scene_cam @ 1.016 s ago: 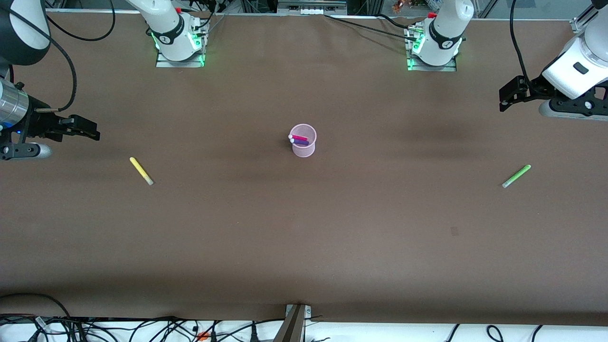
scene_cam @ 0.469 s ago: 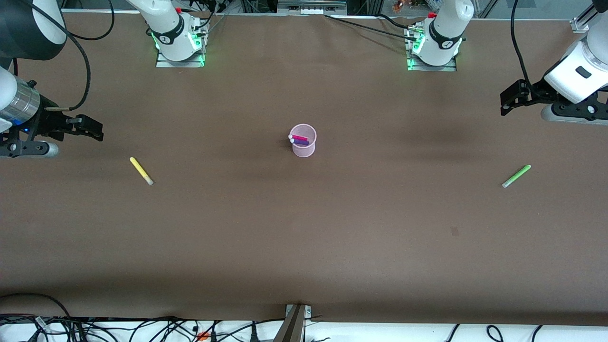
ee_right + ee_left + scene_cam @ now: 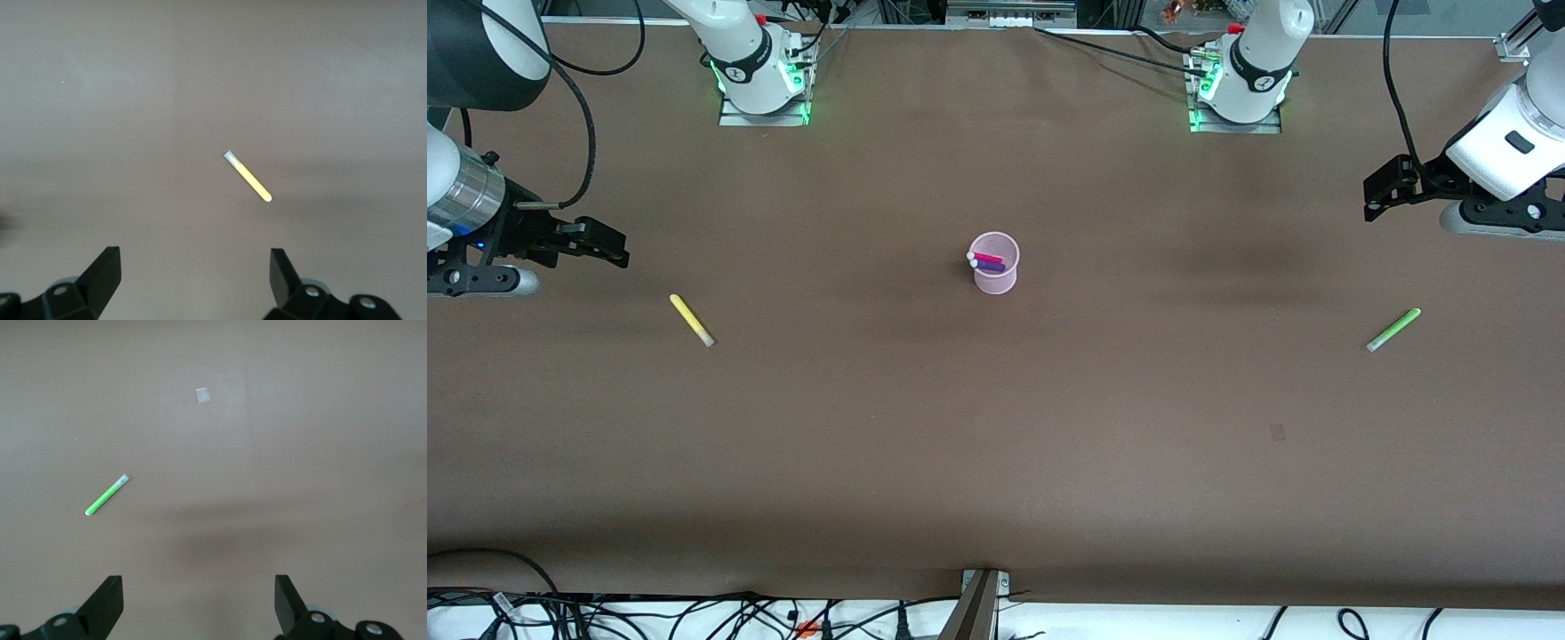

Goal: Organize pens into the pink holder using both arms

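Item: pink holder (image 3: 994,264), upright mid-bench, with the magenta pen (image 3: 987,258) and the purple pen (image 3: 989,266) leaning inside it, pale tips up.

Item: yellow pen (image 3: 692,320), flat on the brown bench (image 3: 996,427) toward the right arm's end. Right pincer (image 3: 609,253) hangs over the bench near it, jaws wide, holding nothing.

Item: light green pen (image 3: 1393,329), flat toward the left arm's end. Left pincer (image 3: 1376,191) hangs over the bench near it, jaws wide, empty.

Handling note: each pincer likely needs to centre over its pen (both sit off-centre in the wrist views: yellow (image 3: 248,176), green (image 3: 107,495)), turn so the jaws straddle the barrel crosswise, then descend and close at mid-length so the pen lifts level.
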Tool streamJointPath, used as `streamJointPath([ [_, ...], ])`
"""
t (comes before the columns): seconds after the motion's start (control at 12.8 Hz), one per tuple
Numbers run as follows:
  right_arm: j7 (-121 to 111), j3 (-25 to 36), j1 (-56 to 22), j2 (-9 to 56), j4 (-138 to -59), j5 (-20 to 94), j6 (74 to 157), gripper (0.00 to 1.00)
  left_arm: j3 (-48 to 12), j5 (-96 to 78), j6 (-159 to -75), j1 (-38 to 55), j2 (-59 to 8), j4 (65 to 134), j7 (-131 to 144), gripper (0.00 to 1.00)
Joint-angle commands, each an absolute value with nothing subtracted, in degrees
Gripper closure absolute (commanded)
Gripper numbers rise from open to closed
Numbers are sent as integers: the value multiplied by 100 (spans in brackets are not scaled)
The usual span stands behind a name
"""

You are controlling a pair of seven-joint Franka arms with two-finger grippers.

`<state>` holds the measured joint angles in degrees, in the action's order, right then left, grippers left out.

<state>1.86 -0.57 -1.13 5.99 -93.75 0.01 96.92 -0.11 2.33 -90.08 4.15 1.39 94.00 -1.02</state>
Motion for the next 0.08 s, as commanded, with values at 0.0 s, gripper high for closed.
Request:
streamJointPath([
  [0.0, 273, -141, -9, 457, -9475, 114, 9703, 1, 9, 220, -8886, 448, 35, 9185, -123, 0],
])
